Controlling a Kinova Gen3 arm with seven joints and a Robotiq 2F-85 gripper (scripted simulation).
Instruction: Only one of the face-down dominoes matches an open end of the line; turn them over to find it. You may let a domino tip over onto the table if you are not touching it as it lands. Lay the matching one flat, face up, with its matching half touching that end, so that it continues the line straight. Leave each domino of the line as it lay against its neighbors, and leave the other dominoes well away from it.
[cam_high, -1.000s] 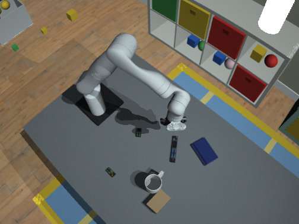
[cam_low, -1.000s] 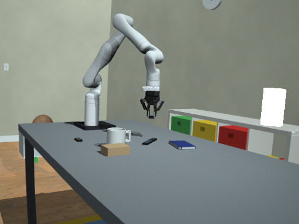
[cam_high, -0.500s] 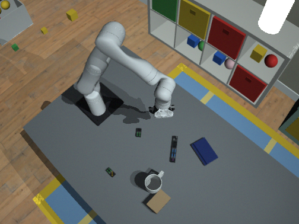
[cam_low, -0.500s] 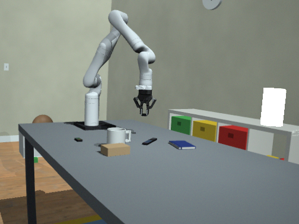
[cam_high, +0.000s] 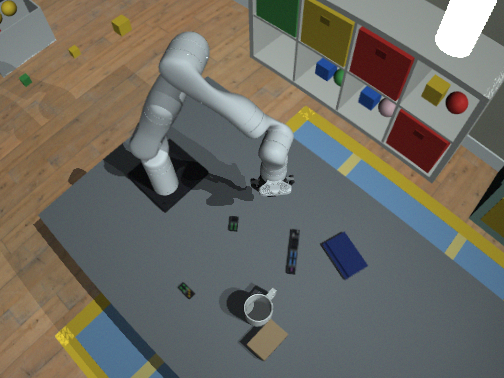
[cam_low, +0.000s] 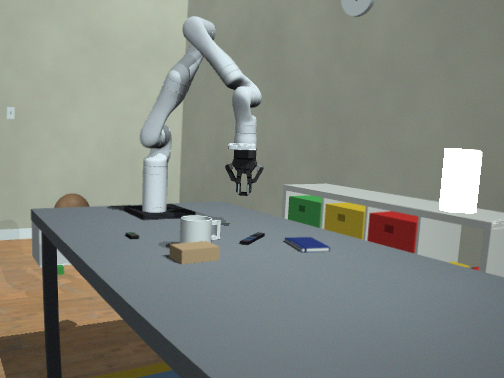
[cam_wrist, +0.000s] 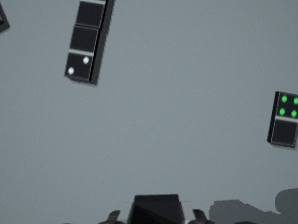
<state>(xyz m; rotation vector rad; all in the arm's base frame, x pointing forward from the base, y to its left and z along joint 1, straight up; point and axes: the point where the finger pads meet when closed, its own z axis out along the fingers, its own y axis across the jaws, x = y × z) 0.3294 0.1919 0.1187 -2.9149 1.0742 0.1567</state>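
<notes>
My gripper (cam_low: 243, 190) (cam_wrist: 156, 204) is high above the table, past the robot-side end of the line. It is shut on a domino (cam_wrist: 156, 214), held flat across the fingertips; its upward side is plain dark and its underside is hidden. The line (cam_high: 293, 251) (cam_low: 252, 238) (cam_wrist: 84, 39) lies straight, with two white pips at its robot-side end, blanks, blue halves, and a magenta end nearer the mug. A loose domino (cam_high: 233, 223) (cam_wrist: 285, 120) lies face up with four green pips and a blank. Another loose domino (cam_high: 186, 290) (cam_low: 132, 235) shows green and orange pips.
A blue book (cam_high: 344, 255) (cam_low: 307, 244) lies beside the line, on the shelf side. A white mug (cam_high: 258, 309) (cam_low: 196, 230) and a tan block (cam_high: 267, 340) (cam_low: 194, 252) stand beyond the magenta end. The robot's base plate (cam_high: 194, 172) is at the table's back.
</notes>
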